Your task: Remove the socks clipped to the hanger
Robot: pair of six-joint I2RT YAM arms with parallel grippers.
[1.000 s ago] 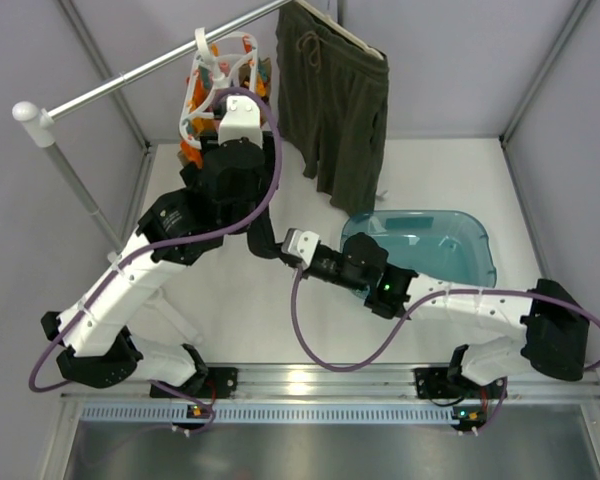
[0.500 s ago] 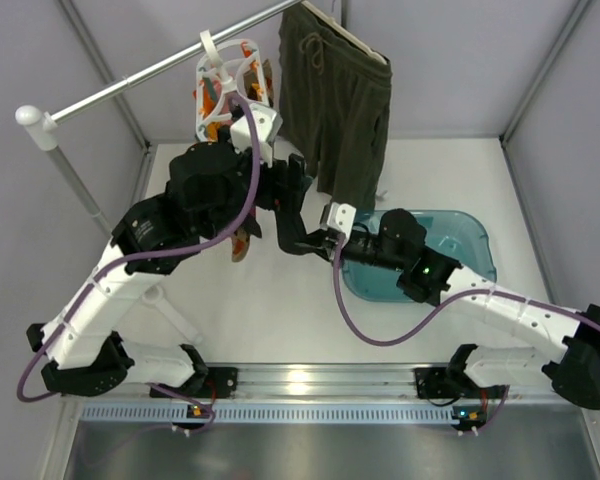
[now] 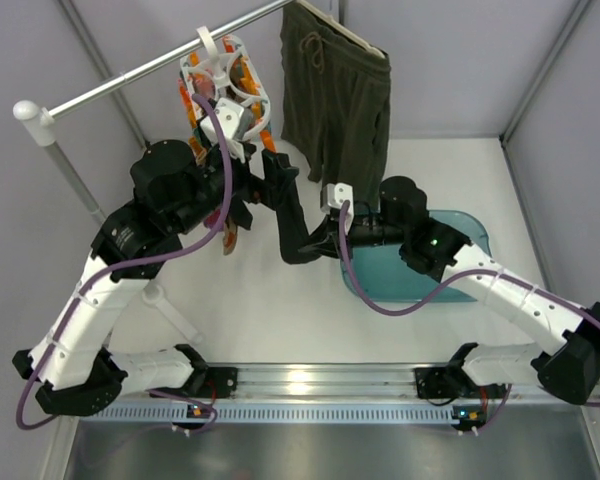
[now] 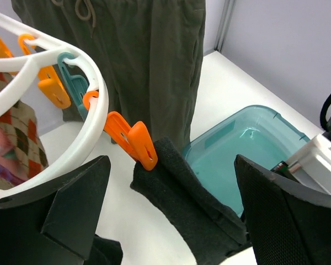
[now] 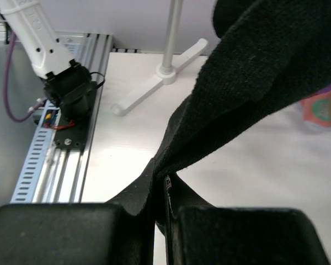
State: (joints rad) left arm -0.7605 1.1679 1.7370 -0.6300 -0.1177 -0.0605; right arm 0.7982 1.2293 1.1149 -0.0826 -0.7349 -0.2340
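Right gripper point(image 5: 160, 185): we're gripping the pegged black sock point(image 4: 182, 193).
Left gripper point(image 4: 171, 207): fingers spread wide.
Hanger point(image 4: 96, 96): patterned sock point(image 4: 14, 138) waiting too.

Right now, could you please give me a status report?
Left gripper open. Right gripper shut on black sock. Sock clipped in orange peg on hanger. Olive shorts close behind.

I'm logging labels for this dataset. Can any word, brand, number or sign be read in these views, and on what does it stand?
No text can be read in any view.
Faint grey mark on the white arm link: too blurred to read, if it is text at all.
Clip hanger, black sock, olive shorts, teal bin: no lettering shows.
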